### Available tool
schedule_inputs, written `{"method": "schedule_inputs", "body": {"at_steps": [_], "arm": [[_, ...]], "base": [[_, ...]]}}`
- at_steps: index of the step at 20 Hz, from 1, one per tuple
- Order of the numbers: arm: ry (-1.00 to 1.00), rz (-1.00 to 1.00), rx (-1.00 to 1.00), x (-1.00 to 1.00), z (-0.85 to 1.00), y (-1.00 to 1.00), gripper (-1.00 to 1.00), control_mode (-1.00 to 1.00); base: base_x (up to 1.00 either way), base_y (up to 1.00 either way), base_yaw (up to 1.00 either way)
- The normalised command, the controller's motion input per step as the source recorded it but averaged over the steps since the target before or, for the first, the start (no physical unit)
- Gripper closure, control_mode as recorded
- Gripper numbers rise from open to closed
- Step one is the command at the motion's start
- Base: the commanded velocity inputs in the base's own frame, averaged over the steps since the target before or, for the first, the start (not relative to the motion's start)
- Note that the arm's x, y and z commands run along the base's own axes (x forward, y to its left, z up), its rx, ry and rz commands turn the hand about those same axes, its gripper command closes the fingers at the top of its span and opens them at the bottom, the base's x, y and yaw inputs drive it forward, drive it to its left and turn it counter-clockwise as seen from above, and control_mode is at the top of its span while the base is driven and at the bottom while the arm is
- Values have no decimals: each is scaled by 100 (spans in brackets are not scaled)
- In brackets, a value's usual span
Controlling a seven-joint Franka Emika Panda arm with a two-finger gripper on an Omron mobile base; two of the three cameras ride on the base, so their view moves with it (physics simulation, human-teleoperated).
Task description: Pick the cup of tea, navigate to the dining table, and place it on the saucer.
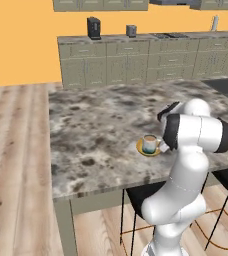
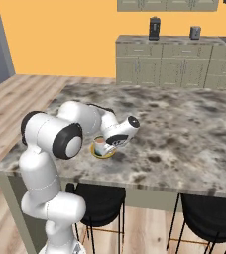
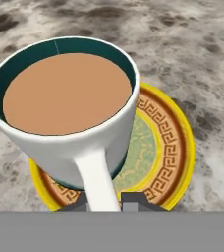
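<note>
1. You are looking down the gripper [image 3: 104, 204] in the hand view, where its 2 dark fingertips [image 3: 133, 201] are pinching the base of the white handle [image 3: 98, 177] of the cup of tea [image 3: 65, 106]; the jaws are clamped together on that handle.
2. The handle is running straight away from the jaws to the cup wall, so the cup is lying directly ahead of the fingers, with its long axis upright and the brown tea sitting level a little below the rim.
3. The cup is sitting over the saucer [image 3: 170, 142], slightly off centre: more of the yellow patterned rim is showing on one side of the cup than on the other. Whether the cup's foot is already touching the dish is hard to tell from these angles.
4. In the left base view the cup [image 1: 149, 144] and saucer [image 1: 142, 149] are lying near the closer edge of the dining table [image 1: 96, 125], just beside the arm's wrist; the right base view is showing the same pair, cup [image 2: 100, 145] on saucer [image 2: 104, 154].
5. Judging by this, you are at the placing step: the coming move calls for settling the cup straight down, then opening the jaws and backing off along the handle line so it does not tip.
6. Farther back, the wall cabinets [image 1: 136, 62] are standing well apart from the table.
</note>
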Motion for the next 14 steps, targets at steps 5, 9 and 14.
{"method": "schedule_inputs", "body": {"at_steps": [5,9,14], "arm": [[0,0,0,39,-12,-12,100,-100],[1,0,0,2,-11,-1,100,-100],[0,0,0,0,0,0,-100,-100]], "base": [[0,0,0],[0,0,0],[0,0,0]]}}
